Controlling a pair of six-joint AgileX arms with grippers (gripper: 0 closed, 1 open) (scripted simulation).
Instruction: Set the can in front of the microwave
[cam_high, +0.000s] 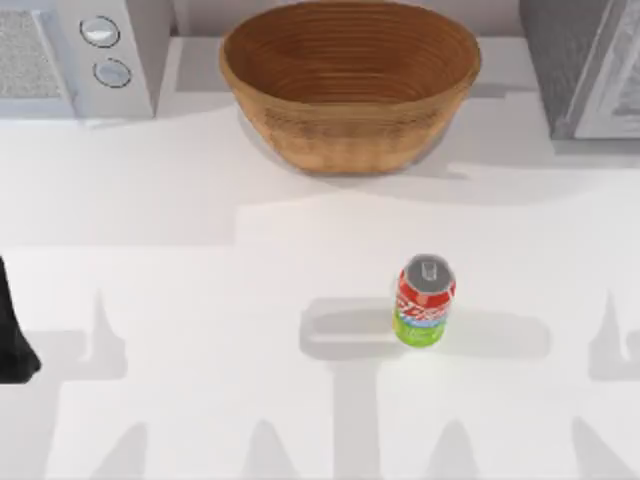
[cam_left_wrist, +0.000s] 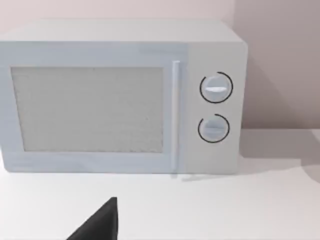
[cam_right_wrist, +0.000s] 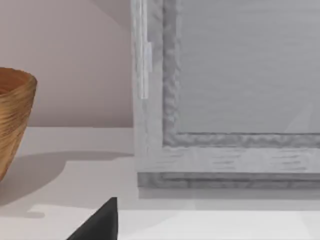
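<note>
The can (cam_high: 424, 301) stands upright on the white table, right of centre and toward the front; it has a red upper label, a lime-green lower band and a silver top. The microwave (cam_high: 80, 55) sits at the back left corner, its two round knobs facing the front; in the left wrist view the microwave (cam_left_wrist: 120, 100) stands straight ahead with bare table before its door. My left gripper (cam_left_wrist: 100, 224) is parked by the table's left edge, and a dark part of that arm (cam_high: 12, 330) is far from the can. My right gripper (cam_right_wrist: 100, 224) is parked on the right, facing the darker appliance.
A large woven basket (cam_high: 350, 80) stands at the back centre, between the two appliances. A darker grey speckled box appliance (cam_high: 585, 65) fills the back right corner. Bare table lies between the can and the microwave.
</note>
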